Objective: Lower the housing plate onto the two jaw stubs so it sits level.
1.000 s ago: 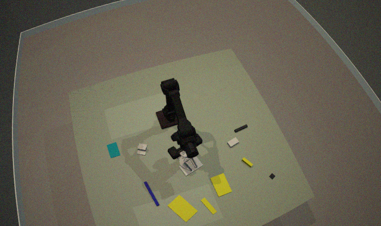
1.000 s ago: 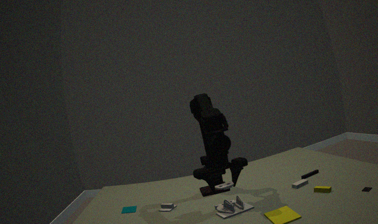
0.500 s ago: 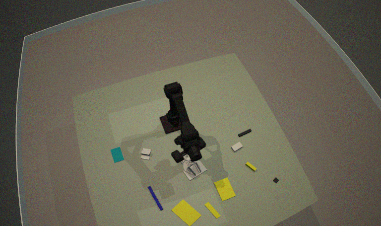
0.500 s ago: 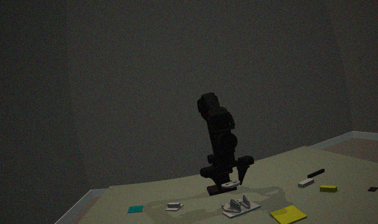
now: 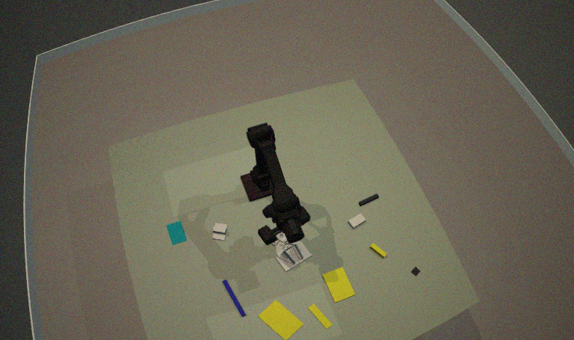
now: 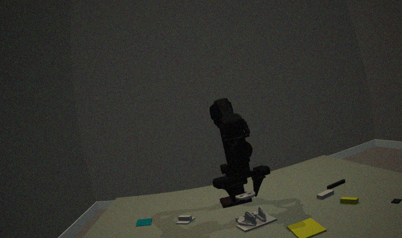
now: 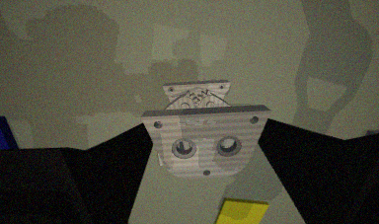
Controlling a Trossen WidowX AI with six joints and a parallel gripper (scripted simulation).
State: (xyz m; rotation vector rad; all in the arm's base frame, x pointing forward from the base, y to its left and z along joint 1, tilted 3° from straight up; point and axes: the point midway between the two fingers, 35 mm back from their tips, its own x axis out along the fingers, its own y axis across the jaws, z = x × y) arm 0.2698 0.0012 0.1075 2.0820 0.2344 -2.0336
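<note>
My gripper [image 6: 245, 197] [image 7: 202, 122] is shut on the pale housing plate [image 6: 248, 195] [image 7: 207, 157], gripping it by its two side edges. The plate has two large round holes and hangs above and a little behind the base, not touching it. In the top view the arm covers most of the plate. The pale base [image 5: 305, 255] [image 6: 269, 220] [image 7: 178, 92] lies on the mat. Two upright grey jaws, a left jaw [image 6: 249, 218] and a right jaw [image 6: 261, 214], stand on it. In the wrist view the held plate hides the jaws and much of the base.
Yellow plates [image 5: 280, 319] [image 5: 338, 285] [image 6: 306, 228] lie near the base, with a blue bar [image 5: 234, 298] to one side. A small white block on a plate [image 5: 219, 230] [image 6: 185, 218] and a teal plate [image 5: 176, 232] [image 6: 144, 222] lie left. A white block [image 5: 356, 220] [image 6: 325, 194] and black bar [image 5: 368, 199] lie right.
</note>
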